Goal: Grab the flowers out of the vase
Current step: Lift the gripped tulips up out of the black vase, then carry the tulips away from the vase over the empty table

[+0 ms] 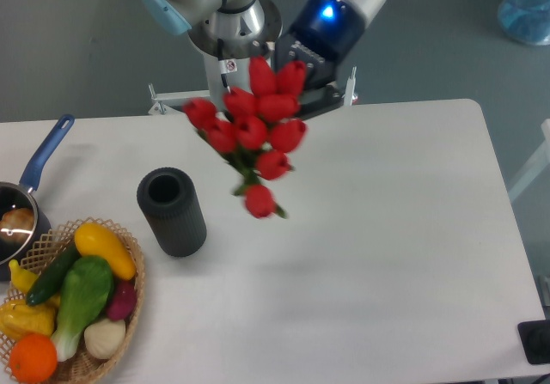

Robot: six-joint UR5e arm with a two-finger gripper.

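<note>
- While I watch the one fixed camera, I see the flowers [254, 135] up in the upper middle of the frame, clear of the tabletop [387, 229], red buds spread out and one bud hanging lowest.
- Behind the bunch sits the gripper [301, 79]; the buds hide its jaws, so I cannot tell how far they are parted, but they hold the stems.
- Left of centre stands the vase [171, 211], upright on the tabletop, its round mouth open, below and to the left of the bunch and apart from it.
- Lower left corner: a wicker basket [129, 315] of fruit and vegetables, just beside the vase.
- At the left edge I see a blue-handled pan [39, 165].
</note>
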